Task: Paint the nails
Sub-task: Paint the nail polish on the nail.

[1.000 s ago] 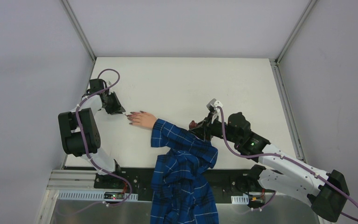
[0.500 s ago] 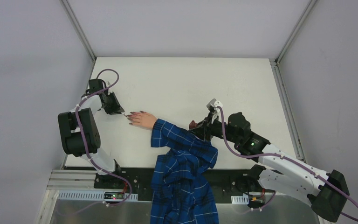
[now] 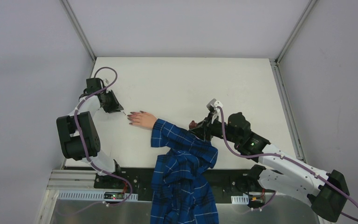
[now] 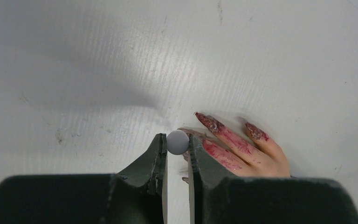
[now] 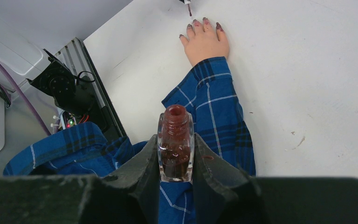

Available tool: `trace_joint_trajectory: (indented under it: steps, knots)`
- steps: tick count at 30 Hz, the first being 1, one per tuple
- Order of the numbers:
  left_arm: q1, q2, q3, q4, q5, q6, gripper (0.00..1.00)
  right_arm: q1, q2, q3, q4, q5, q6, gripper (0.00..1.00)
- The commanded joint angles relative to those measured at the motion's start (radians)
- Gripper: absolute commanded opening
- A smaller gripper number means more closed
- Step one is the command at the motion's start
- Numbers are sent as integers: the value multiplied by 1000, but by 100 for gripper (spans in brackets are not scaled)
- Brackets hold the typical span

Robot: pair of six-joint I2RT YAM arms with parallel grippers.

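From my console I judge the job well along rather than finished. The hand (image 3: 143, 119) lies flat on the table (image 3: 191, 79), left of centre, its fingers spread and pointing left, and the plaid sleeve (image 3: 179, 140) trails off toward the near edge. The nails (image 4: 210, 122) I can see at the fingertips already carry dark red polish, and in the left wrist view the colour runs messily down the fingers (image 4: 223, 149) as well. My left gripper (image 3: 119, 110) is pinched on the white brush cap (image 4: 177, 142), just beside the fingertips. The brush tip shows below the cap, in the air just short of the fingertips, with no nail beneath it. My right gripper (image 5: 176, 161) clamps the open bottle (image 5: 175, 122) upright to the right of the sleeve, well apart from the hand. What looks left: any bare patches, then capping the bottle.
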Motion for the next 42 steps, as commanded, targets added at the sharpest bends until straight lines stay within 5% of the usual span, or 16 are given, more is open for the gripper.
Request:
trace_joint_trajectory:
  steps: [1,42]
  knots:
    - [4,-51,19,9,55,-3,0,-3,-23,-7,57,-2,-4,0]
    - [-37,31,22,11,52,1,0,-4,-9,-5,60,-5,-3,0]
